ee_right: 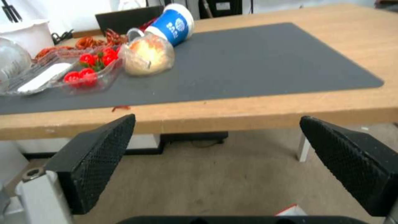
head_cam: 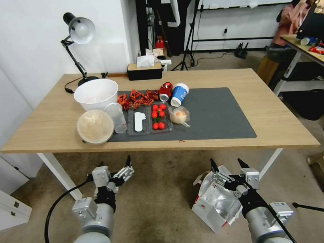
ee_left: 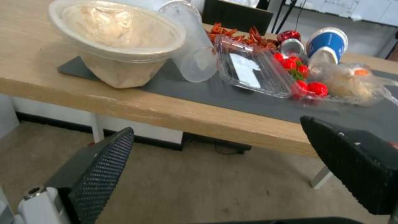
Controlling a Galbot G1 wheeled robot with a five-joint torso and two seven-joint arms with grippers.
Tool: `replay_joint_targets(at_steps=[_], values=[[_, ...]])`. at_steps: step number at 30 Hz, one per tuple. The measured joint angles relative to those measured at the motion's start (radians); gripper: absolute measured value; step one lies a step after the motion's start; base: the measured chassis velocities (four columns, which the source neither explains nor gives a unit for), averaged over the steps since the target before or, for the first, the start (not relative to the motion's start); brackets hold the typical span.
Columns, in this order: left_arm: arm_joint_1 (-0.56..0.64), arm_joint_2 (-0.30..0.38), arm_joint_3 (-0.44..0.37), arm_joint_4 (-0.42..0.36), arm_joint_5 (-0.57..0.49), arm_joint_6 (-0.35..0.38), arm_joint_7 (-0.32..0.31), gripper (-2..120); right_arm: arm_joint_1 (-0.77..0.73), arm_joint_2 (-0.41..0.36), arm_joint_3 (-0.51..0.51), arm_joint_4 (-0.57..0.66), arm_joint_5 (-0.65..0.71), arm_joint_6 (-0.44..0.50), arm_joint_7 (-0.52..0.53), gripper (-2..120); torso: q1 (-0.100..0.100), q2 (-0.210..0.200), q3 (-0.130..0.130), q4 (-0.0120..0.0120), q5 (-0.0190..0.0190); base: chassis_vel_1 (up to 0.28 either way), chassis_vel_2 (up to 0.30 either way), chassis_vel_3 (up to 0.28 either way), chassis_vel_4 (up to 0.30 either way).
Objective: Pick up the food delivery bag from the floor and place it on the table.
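Note:
The food delivery bag point(head_cam: 215, 201) lies on the floor point(head_cam: 154, 197) in front of the table, at the right. It is white with a red edge, and its mouth gapes to show silver foil. My right gripper point(head_cam: 226, 165) hangs open well above the bag, with nothing between its fingers. In the right wrist view a red and white corner of the bag point(ee_right: 290, 210) peeks out below the open right gripper point(ee_right: 219, 118). My left gripper point(head_cam: 114, 163) is open over bare floor at the left, below the table's front edge. The table point(head_cam: 44, 130) carries a dark grey mat point(head_cam: 219, 115).
The left half of the mat holds a white bowl point(head_cam: 96, 93), a lidded container point(head_cam: 95, 126), a clear cup, a tray of tomatoes point(head_cam: 158, 116), crayfish, a wrapped bun and a blue cup point(head_cam: 179, 93). White table legs point(head_cam: 58, 172) stand near both grippers. Another desk point(head_cam: 305, 49) is at the right.

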Motion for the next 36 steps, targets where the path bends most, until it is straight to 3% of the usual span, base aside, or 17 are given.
replay_joint_targets(at_steps=[12, 36], values=[[0.023, 0.000, 0.003, 0.014, 0.003, -0.094, -0.009, 100, -0.005, -0.005, 0.010, 0.004, 0.002, 0.031, -0.007, 100, 0.000, 0.000, 0.000, -0.0001, 0.0000, 0.000, 0.000, 0.000, 0.000], [0.034, 0.015, 0.004, 0.028, -0.009, -0.127, -0.022, 100, -0.011, -0.001, 0.008, -0.014, -0.026, 0.066, -0.001, 100, 0.000, 0.000, 0.000, -0.0001, -0.0001, 0.000, 0.000, 0.000, 0.000]])
